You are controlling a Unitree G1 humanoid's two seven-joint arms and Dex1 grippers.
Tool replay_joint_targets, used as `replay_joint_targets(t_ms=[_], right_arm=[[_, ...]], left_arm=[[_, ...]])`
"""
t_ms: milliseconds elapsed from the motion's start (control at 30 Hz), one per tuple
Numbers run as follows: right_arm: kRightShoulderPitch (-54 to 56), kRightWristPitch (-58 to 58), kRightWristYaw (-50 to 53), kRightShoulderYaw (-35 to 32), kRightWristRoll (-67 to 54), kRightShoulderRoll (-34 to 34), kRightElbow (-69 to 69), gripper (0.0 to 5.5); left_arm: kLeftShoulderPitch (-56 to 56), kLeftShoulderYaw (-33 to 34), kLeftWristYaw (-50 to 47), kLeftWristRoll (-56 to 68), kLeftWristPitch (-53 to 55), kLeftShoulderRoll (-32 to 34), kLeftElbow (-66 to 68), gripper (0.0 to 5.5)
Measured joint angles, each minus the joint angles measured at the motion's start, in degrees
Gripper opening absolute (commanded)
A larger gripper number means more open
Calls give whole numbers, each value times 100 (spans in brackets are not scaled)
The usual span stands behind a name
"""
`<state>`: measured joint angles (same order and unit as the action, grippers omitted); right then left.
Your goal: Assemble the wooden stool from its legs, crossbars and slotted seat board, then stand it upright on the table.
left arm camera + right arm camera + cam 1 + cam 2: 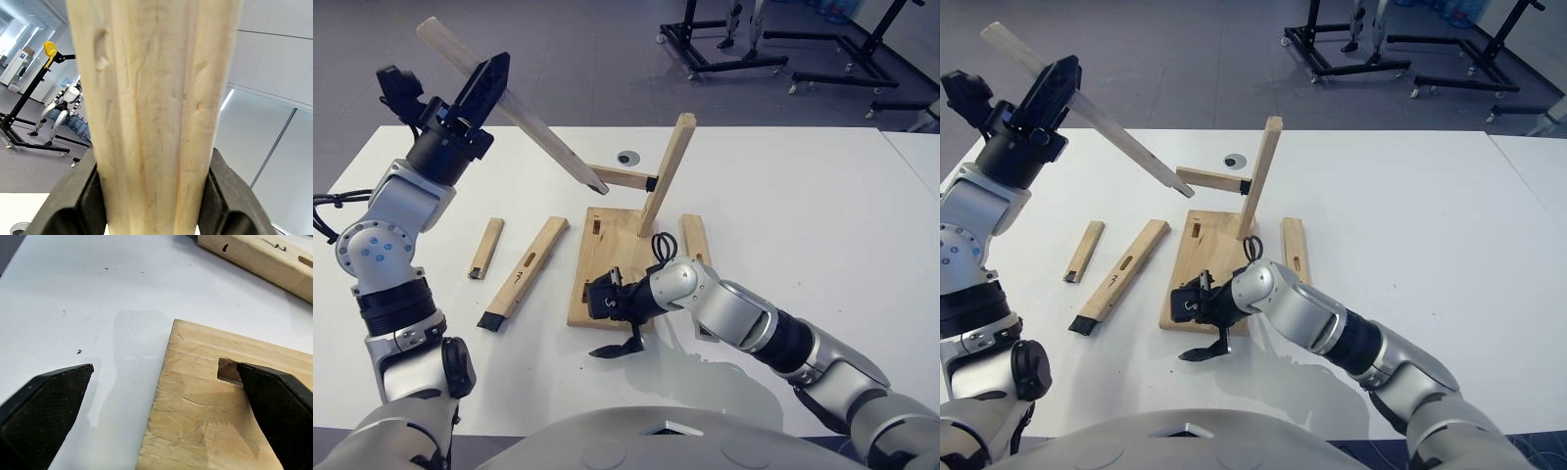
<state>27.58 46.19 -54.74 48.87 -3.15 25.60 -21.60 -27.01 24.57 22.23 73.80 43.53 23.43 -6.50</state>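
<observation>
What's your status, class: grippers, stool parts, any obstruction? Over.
Left gripper shut on raised leg, tip by the crossbar. Right gripper open at seat board, near edge. Second leg upright in board. Path unobstructed.

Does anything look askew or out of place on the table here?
The leg standing in the seat board leans toward the robot's right rather than standing square, a crossbar jutting from its side. That may be intended splay. Nothing looks spilled or broken.
</observation>
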Motion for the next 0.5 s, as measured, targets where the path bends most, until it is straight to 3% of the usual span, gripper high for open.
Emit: replay_joint_targets(t_ms=[233, 500], right_arm=[[114, -385, -376, 59, 157, 603, -105, 540], [20, -637, -756, -316, 261, 1464, -232, 540]], left_arm=[[81, 1, -1, -16, -6, -50, -47, 201], [173, 3, -2, -16, -7, -56, -148, 201]])
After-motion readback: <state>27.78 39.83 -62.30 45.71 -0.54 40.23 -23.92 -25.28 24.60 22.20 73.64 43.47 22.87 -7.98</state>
